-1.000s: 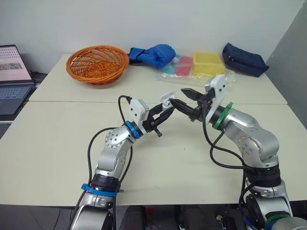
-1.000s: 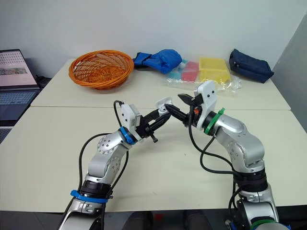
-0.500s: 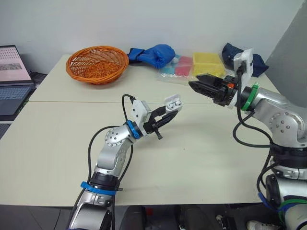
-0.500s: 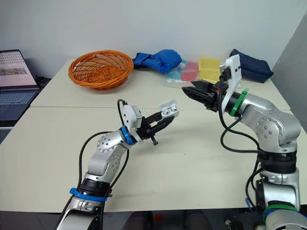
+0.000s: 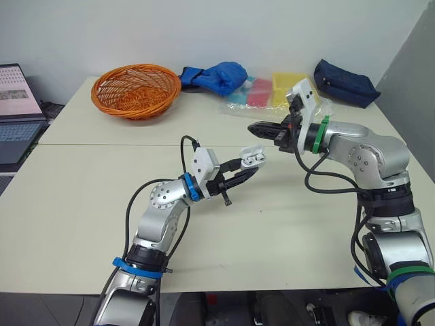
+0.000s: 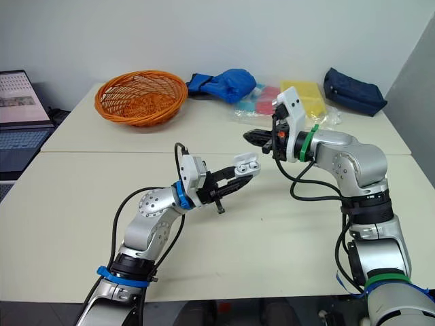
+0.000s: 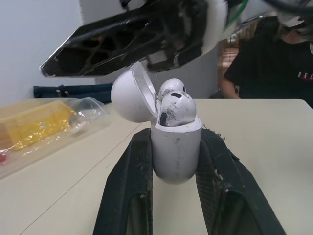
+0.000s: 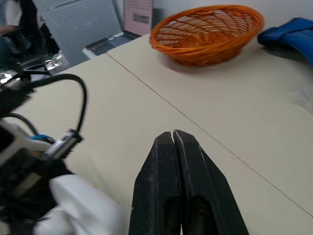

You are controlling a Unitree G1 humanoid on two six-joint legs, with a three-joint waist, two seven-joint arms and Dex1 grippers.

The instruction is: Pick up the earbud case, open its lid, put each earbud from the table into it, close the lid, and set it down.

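Observation:
My left gripper (image 5: 246,167) is shut on the white earbud case (image 5: 253,158), holding it upright above the middle of the table. In the left wrist view the case (image 7: 176,147) sits between the two black fingers (image 7: 124,186). Its lid (image 7: 129,95) is tipped back open, and two white earbuds (image 7: 177,105) stand in the body. My right gripper (image 5: 253,128) is shut and empty, its tips a little above and behind the open lid, apart from it. Its black fingers (image 7: 122,34) also pass just over the lid in the left wrist view.
An orange basket (image 5: 136,88) stands at the table's far left. Along the back lie a blue cloth bundle (image 5: 217,76), a clear bag with coloured boxes (image 5: 292,89) and a navy pouch (image 5: 345,83). A laptop (image 5: 13,115) sits off the left edge. A person in black (image 7: 274,63) sits beyond.
My right gripper left the case, swung away to the right, shut its open fingers and came back above the lid. My left gripper carried the case slightly to the right.

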